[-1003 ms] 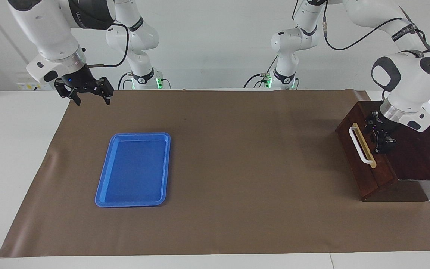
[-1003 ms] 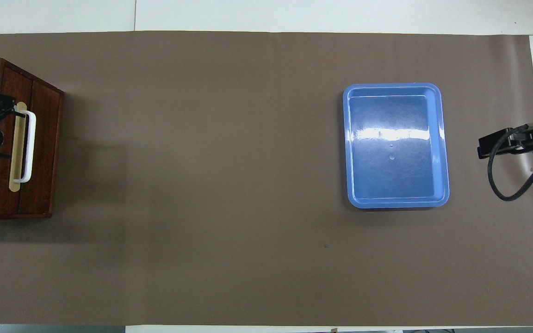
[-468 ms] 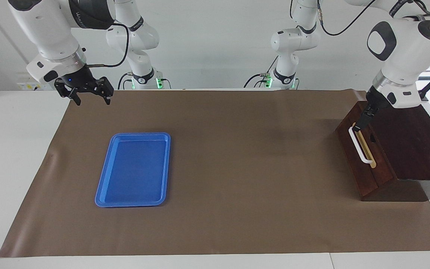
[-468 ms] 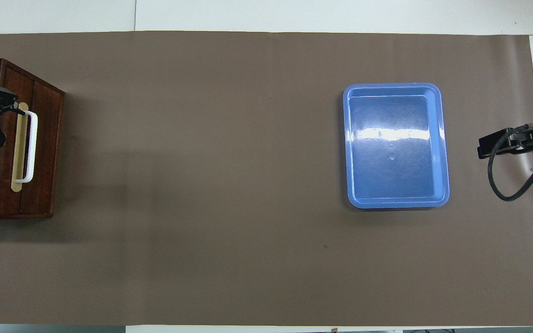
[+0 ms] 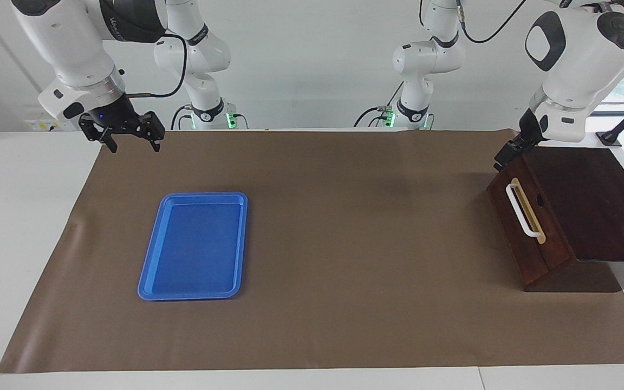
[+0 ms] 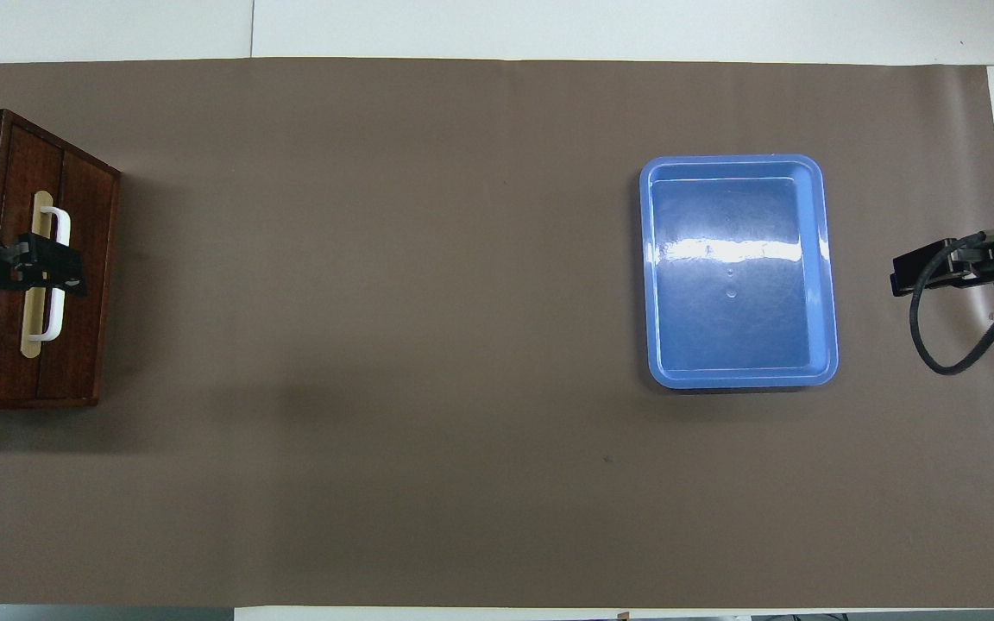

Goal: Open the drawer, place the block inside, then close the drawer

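The drawer (image 5: 526, 216) sits shut in its dark wooden box (image 5: 593, 200), the left pincer (image 5: 507, 153) raised over the box, grip unreadable. The right pincer (image 5: 128, 135) waits parted, empty, by the blue tray (image 5: 152, 271); block unseen.

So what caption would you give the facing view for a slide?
Shut drawer in its wooden box, left claw raised above its edge, right claw waiting open near the blue tray.

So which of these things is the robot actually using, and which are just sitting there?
Part of the job:
- drawer, shut, in its dark wooden box
- left hand, raised above the box
No block is in view.

Just lying about:
- blue tray
- right hand, waiting
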Robot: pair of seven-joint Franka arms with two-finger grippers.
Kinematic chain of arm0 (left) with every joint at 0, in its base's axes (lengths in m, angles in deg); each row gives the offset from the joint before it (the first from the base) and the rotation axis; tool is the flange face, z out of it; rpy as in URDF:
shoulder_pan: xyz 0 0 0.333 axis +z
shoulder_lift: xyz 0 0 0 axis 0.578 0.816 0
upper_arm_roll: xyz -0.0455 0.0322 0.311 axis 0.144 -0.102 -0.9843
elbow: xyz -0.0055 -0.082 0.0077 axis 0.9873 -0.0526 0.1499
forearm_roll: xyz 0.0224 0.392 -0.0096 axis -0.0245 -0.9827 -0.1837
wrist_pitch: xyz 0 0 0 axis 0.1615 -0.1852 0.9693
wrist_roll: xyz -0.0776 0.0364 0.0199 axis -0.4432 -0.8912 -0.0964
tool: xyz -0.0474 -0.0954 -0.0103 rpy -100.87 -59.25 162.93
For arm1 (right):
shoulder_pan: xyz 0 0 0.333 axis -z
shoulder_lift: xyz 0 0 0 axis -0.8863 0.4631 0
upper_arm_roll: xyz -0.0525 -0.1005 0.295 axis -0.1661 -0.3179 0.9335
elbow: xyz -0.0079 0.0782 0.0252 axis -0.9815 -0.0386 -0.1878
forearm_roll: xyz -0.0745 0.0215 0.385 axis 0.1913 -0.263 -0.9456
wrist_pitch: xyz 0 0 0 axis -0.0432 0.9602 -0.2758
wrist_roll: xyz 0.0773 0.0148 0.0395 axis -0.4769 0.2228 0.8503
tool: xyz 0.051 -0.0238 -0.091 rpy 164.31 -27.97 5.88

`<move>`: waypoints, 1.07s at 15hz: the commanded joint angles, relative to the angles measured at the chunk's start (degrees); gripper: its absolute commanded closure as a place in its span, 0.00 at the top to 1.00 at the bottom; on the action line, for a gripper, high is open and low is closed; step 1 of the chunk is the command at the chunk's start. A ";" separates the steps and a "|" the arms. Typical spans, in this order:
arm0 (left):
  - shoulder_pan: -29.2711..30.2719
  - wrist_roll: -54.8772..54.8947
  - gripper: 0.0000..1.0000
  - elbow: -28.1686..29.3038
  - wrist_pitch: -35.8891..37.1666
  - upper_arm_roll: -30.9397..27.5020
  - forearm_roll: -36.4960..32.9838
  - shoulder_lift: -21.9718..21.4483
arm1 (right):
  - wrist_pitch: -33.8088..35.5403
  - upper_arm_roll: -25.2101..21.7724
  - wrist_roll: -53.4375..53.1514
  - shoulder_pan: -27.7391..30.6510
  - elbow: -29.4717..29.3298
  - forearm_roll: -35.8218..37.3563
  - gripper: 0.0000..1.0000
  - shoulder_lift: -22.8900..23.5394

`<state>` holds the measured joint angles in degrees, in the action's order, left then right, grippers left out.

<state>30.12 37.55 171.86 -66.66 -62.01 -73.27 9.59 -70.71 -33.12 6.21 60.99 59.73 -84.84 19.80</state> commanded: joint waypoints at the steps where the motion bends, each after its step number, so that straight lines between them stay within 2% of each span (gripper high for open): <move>1: 4.54 6.74 1.00 -2.78 1.66 5.05 1.34 1.01 | -0.32 0.49 -0.72 0.63 1.47 0.31 1.00 -1.24; 7: 6.16 11.65 1.00 -2.96 3.42 6.76 0.90 0.39 | -0.32 0.49 -0.72 0.63 1.47 0.31 1.00 -1.24; 16: 6.16 11.85 1.00 -4.81 3.33 6.76 1.25 0.74 | -0.32 0.49 -0.72 0.63 1.47 0.31 1.00 -1.24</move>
<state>35.61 48.52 168.43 -64.15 -55.74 -72.79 9.84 -70.71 -33.12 6.21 60.99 59.73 -84.84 19.80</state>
